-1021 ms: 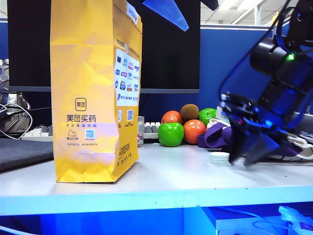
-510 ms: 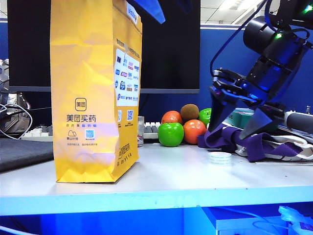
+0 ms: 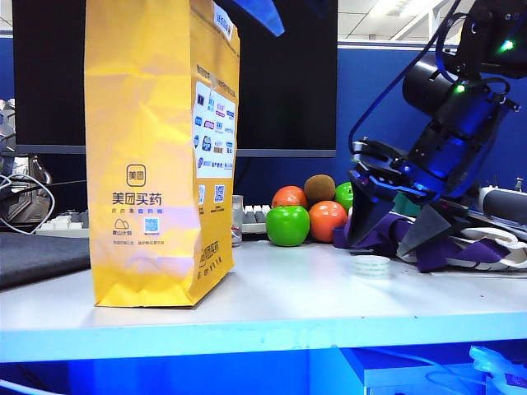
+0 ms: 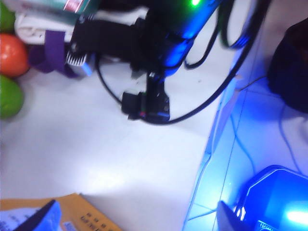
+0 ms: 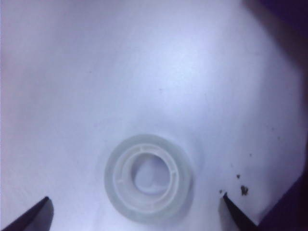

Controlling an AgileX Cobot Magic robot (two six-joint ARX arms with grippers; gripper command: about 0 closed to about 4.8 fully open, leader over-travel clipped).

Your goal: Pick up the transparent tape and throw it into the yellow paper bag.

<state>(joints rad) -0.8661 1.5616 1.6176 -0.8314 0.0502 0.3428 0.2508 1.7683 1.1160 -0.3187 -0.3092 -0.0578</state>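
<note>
We see the right pincer [image 3: 395, 239] spread wide, gripping nothing, just above the transparent tape [image 3: 370, 265] lying flat on the bench [image 3: 288, 300] | left pincer [image 3: 259, 12] high beside the yellow paper bag [image 3: 156, 156]; grip unclear | fruit [image 3: 306, 216], purple strap [image 3: 428, 247] crowd behind tape

Creased matt paper on the yellow paper bag [image 3: 160, 156], a glossy printed label at its three o'clock; the transparent tape [image 5: 148, 177] is cloudy, smooth plastic; the table [image 3: 280, 300] a smooth white laminate; shiny-skinned fruit [image 3: 309, 214]; soft purple cloth [image 3: 387, 234].
</note>
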